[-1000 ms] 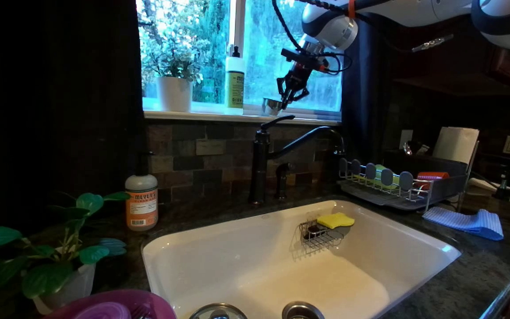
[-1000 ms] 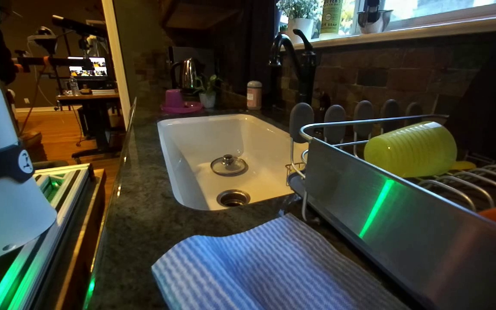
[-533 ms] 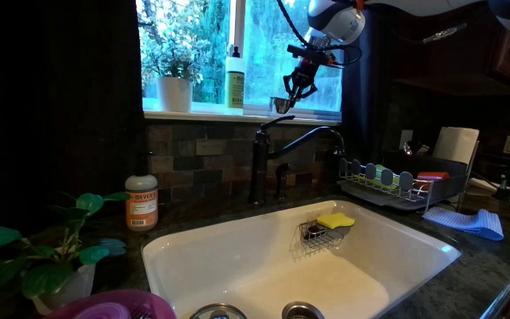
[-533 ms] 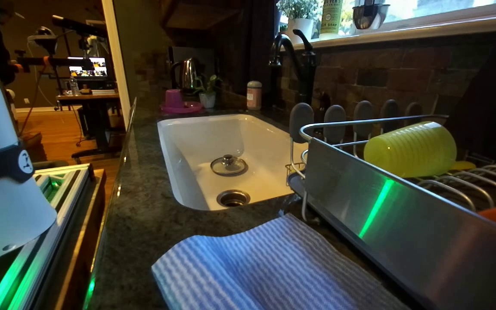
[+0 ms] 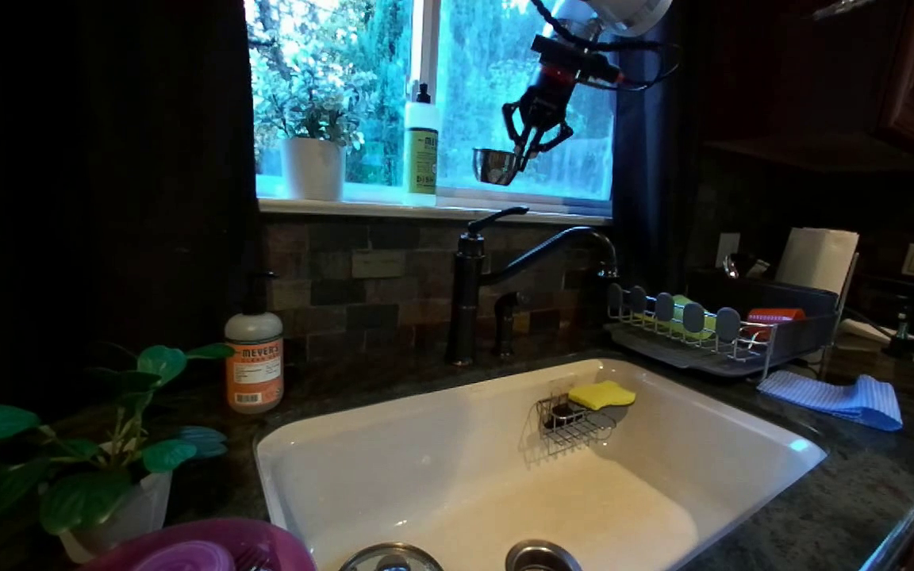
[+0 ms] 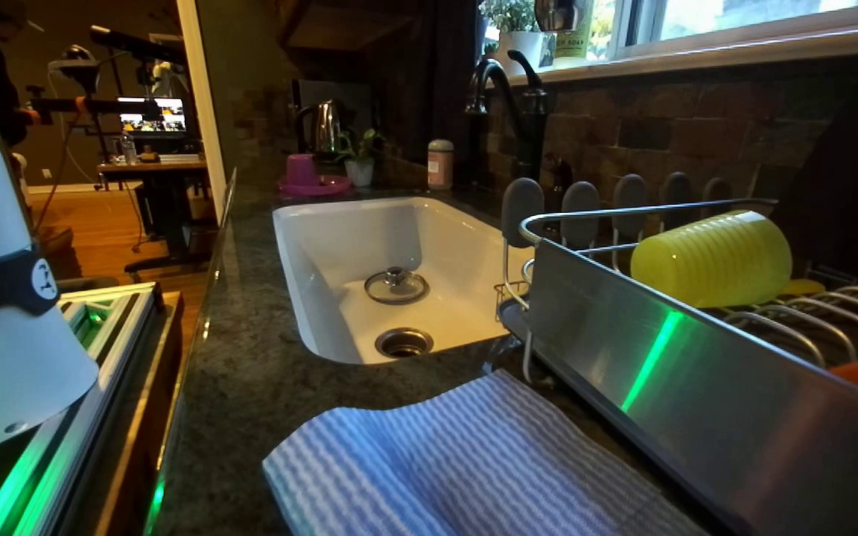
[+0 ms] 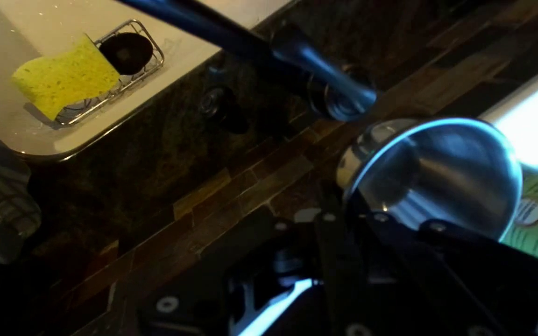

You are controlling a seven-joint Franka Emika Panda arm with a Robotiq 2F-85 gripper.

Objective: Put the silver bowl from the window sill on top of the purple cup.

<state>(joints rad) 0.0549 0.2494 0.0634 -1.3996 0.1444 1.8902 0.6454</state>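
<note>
The silver bowl (image 5: 493, 166) hangs in the air above the window sill (image 5: 354, 208) level, with its opening up. My gripper (image 5: 522, 159) is shut on its rim, one finger inside and one outside. In the wrist view the gripper (image 7: 346, 200) pinches the near rim of the bowl (image 7: 442, 172). In an exterior view the bowl (image 6: 557, 15) shows at the top edge, in front of the soap bottle, and the gripper is out of that frame. The purple cup (image 6: 301, 171) stands upside down on a purple plate (image 6: 328, 186) beyond the sink; its top also shows in an exterior view (image 5: 186, 557).
The black faucet (image 5: 466, 301) rises below the bowl. A potted plant (image 5: 312, 166) and a green soap bottle (image 5: 422, 159) stand on the sill. The orange-labelled bottle (image 5: 255, 365) and a leafy plant (image 5: 124, 452) stand near the cup. A dish rack (image 5: 711, 341) is beyond the white sink (image 5: 425, 444).
The bowl was on the sill with the gripper at its rim. It has been lifted off the sill and carried away from the window, moving left in front of the soap bottle in an exterior view.
</note>
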